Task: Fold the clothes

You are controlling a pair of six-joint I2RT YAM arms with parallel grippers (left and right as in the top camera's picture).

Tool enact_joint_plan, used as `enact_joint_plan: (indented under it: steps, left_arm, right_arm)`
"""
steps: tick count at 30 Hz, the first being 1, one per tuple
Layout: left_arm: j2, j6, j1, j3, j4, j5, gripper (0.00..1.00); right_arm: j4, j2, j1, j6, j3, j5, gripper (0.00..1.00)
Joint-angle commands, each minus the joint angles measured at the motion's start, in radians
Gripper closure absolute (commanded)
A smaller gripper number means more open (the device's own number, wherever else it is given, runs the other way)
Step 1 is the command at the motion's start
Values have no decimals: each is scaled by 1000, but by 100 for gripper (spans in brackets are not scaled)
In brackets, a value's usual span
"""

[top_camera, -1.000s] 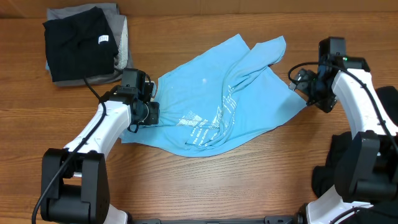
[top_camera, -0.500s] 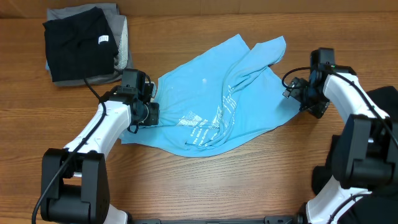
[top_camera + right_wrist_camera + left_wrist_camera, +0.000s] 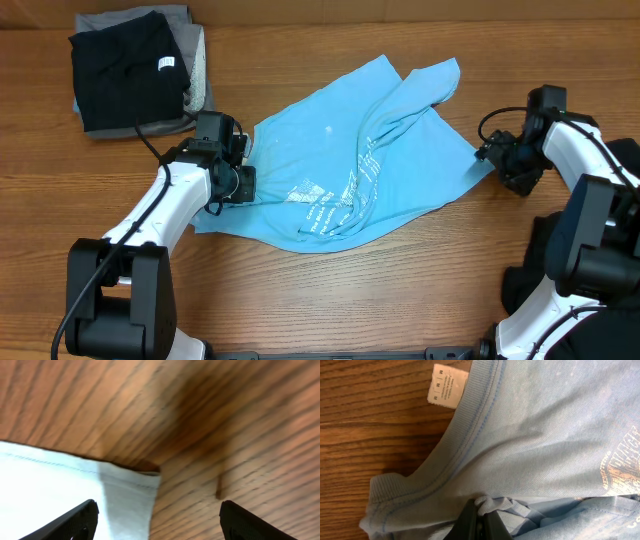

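The light-blue T-shirt lies spread and rumpled in the middle of the wooden table, with white print near its lower middle. My left gripper is at the shirt's left edge, shut on a pinch of its fabric; the left wrist view shows the black jaws closed on a fold just below the collar and its white size label. My right gripper is open at the shirt's right corner; in the right wrist view its fingertips straddle the pale hem corner above the wood.
A folded stack with a black garment on top of a grey garment sits at the far left corner of the table. Black fabric lies at the right edge beside my right arm.
My right gripper swung in toward the shirt's right edge, then moved back right and now sits just off the corner. The left arm and the shirt have not moved.
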State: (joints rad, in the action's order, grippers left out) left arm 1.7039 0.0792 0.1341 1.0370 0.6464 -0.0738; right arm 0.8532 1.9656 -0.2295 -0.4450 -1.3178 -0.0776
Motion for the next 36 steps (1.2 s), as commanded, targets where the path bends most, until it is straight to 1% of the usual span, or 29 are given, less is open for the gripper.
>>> enact_joint_plan:
  steps: [1,4,6,9,10,11,13,23,27,28,30,31,33,36]
  left_arm:
    - [-23,22,4,23,-4,-1,96]
    - [-23,22,4,23,-3,-1,96]
    - [-23,22,4,23,-2,-1,96]
    - [-23,22,4,23,1,-1,96]
    - [-23,22,4,23,1,0,96]
    - [-23,22,4,23,1,-1,96]
    - [-23,22,4,23,1,-1,96]
    - [-23,22,4,23,4,-1,96]
    - [-23,22,4,23,3,-1,96]
    - [-23,22,4,23,4,-1,96]
    - [-23,21,4,23,5,-1,96]
    - [-23,21,4,23,4,-1,96]
    - [-23,21,4,23,4,0,96]
    - [-23,21,4,23,4,-1,96]
  right_arm:
    - [-13,35,17,12,3,-31,19]
    - [-18,58,25,6,3,-29,19]
    - [-19,69,24,2,3,-29,21]
    - [-23,78,24,0,3,-29,33]
    - [-24,78,24,0,3,-29,38]
    - [-26,79,24,0,3,-29,46]
    - [-29,79,24,0,3,-29,56]
    - [-47,81,27,0,3,-28,55]
    - [-60,109,27,-11,3,-18,56]
    - [-60,119,27,-19,3,-17,57]
    - [-60,134,27,-22,3,-18,64]
    - [-60,135,27,-22,3,-17,70]
    - [-60,135,27,-22,3,-17,71]
    - [-59,135,27,-22,3,0,76]
